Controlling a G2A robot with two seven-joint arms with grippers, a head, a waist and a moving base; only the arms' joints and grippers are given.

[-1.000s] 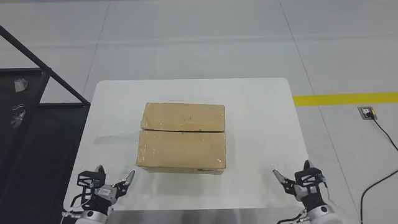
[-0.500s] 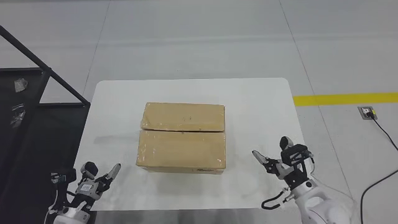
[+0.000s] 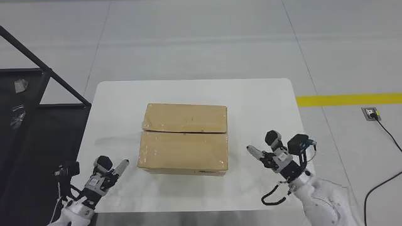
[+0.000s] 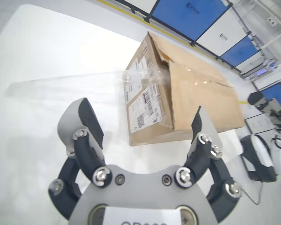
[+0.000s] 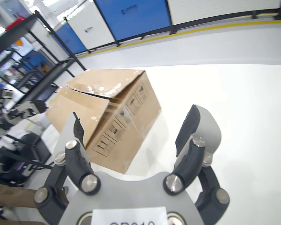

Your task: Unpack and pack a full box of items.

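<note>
Closing in from the near edge, the open, empty right gripper point(image 3: 260, 145) now sits near the right side of the brown cardboard box point(image 3: 183, 139) at mid-tabletop point(image 3: 264, 100), with the open left gripper point(image 3: 113, 164) near-left and unpacking not yet begun.

Grey gripper point(image 4: 142, 106), black, perhaps rubber pads point(image 4: 93, 121)

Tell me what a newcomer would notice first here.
A closed cardboard box, top flaps ragged at the seam, sits mid-table on the white table. The left end effector and right end effector hang open on either side of it, near the front edge.
</note>
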